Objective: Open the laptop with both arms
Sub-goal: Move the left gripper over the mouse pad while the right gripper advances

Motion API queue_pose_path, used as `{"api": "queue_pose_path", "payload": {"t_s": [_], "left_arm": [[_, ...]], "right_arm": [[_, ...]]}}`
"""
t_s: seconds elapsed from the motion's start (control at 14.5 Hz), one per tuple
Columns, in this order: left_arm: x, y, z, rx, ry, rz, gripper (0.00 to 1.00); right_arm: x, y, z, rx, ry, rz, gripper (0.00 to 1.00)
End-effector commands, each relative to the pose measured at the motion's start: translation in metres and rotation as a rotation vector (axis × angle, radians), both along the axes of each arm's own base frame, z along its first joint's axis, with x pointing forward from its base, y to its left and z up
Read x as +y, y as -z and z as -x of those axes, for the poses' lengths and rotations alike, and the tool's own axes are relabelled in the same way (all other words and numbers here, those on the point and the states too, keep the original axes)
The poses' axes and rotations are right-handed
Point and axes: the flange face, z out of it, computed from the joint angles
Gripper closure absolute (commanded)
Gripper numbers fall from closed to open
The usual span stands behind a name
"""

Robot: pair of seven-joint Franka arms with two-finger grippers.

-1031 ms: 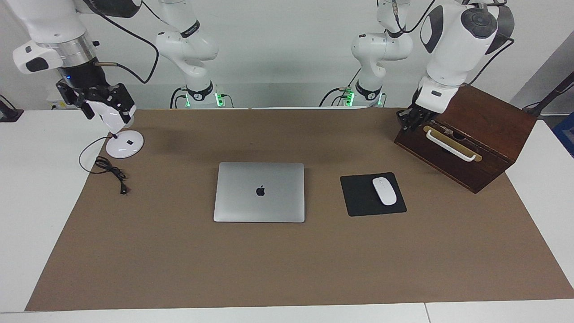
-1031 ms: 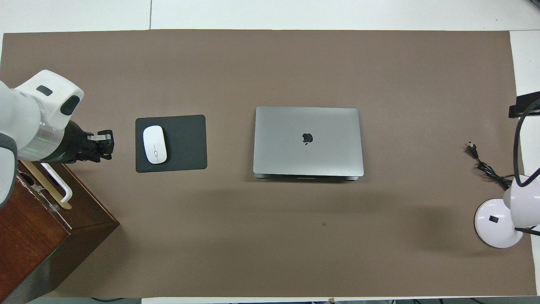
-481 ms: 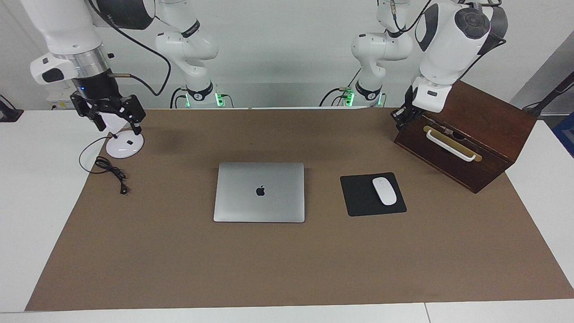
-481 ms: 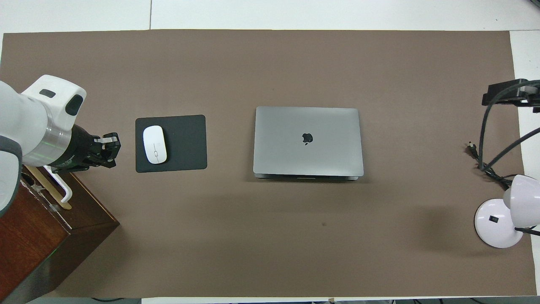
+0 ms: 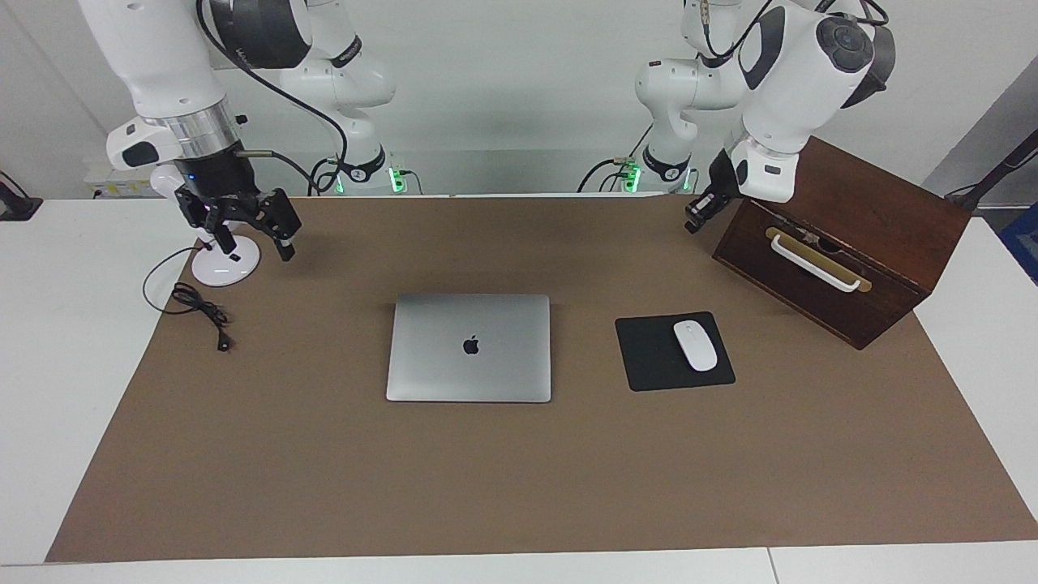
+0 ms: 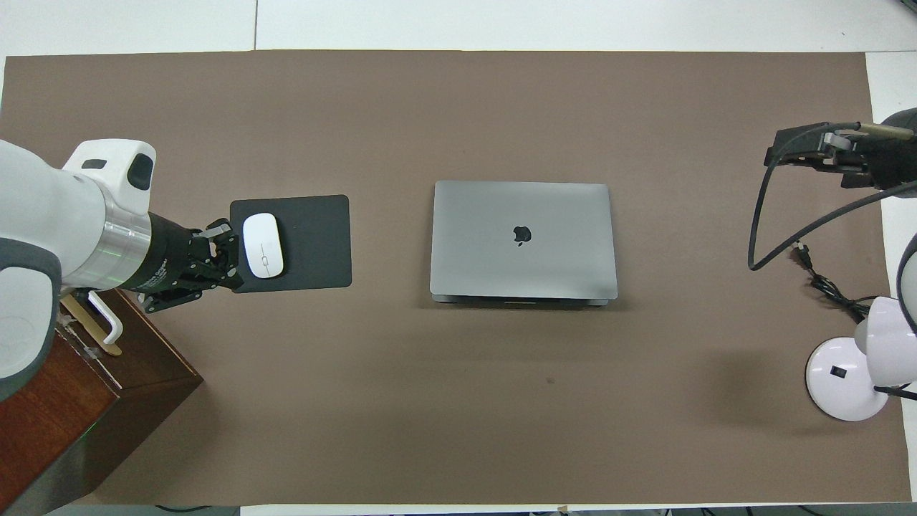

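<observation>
Laptop (image 5: 469, 347) lay shut & flat mid-mat on the counter (image 5: 81, 341), logo up, untouched by either arm. Mouse pad (image 5: 649, 357) w/ white mouse (image 5: 695, 345) sat beside it toward the left arm's end; wooden box (image 5: 843, 251) stood at that end, nearer the robots. Left gripper (image 5: 696, 216) hung in the air by the box's corner, fingers closed tight, holding nothing. Right gripper (image 5: 247, 237) was up in front of the lamp base (image 5: 225, 264) at the right arm's end, fingers (image 5: 285, 248) spread wide, empty. Loose cable (image 5: 199, 312) lay by the lamp.
</observation>
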Motion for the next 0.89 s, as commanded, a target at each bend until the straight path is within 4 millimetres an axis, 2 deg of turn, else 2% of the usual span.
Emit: {"api": "queue_pose_path", "payload": {"t_s": [0.0,0.28,0.34,0.48,0.62,0.83], "left_arm": [[0.000,0.021,0.024,-0.014,-0.230,0.068,1.00],[-0.003,0.027,0.025,0.009,-0.374,0.102,1.00],[-0.007,0.036,0.027,0.023,-0.380,0.097,1.00],[-0.029,0.047,0.030,0.002,-0.458,0.118,1.00],[-0.030,0.059,0.031,0.029,-0.530,0.150,1.00],[-0.028,0.081,0.033,0.105,-0.682,0.294,1.00]], "right_arm": [[0.009,0.004,0.002,-0.017,0.055,-0.052,0.00],[0.016,0.014,0.001,-0.013,0.156,-0.153,0.00],[0.018,0.021,0.000,-0.017,0.177,-0.164,0.00],[0.033,0.029,-0.001,-0.028,0.210,-0.193,0.00],[0.050,0.038,-0.001,-0.032,0.276,-0.232,0.00],[0.069,0.052,-0.001,-0.027,0.374,-0.312,0.00]]}}
